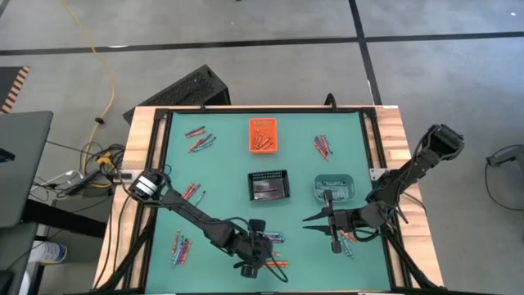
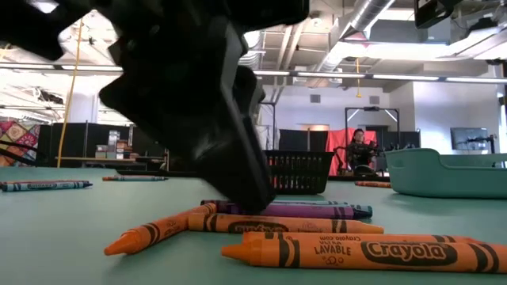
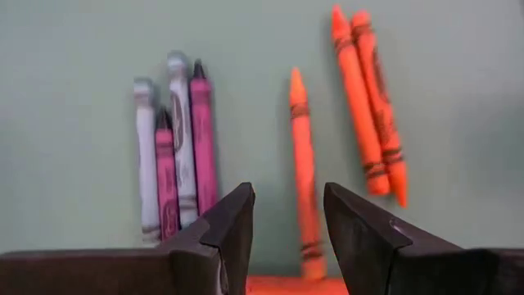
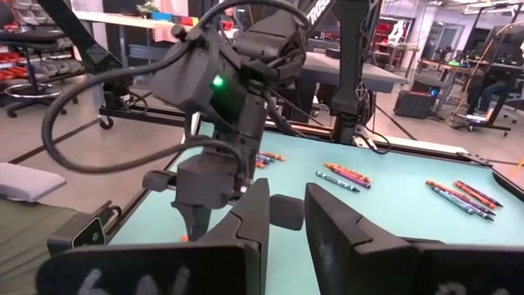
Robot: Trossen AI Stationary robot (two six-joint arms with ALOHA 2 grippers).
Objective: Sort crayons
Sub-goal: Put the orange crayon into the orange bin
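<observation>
left pincer point(image 3: 286, 225) is hanging low over the near-edge crayons point(image 3: 304, 164) on the green worktop point(image 1: 229, 164), fingers parted and gripping nothing. right pincer point(image 4: 286, 217) is waiting beside the teal bin point(image 1: 334, 188), narrowly parted, empty.

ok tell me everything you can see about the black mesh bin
The black mesh bin is a small rectangular basket with dark, wire-like mesh walls and a solid rim, open at the top. It sits upright and flat on the green table near its middle, below the orange bin and left of the teal bin in the high view. Neither gripper touches it. What lies inside cannot be made out.
</observation>
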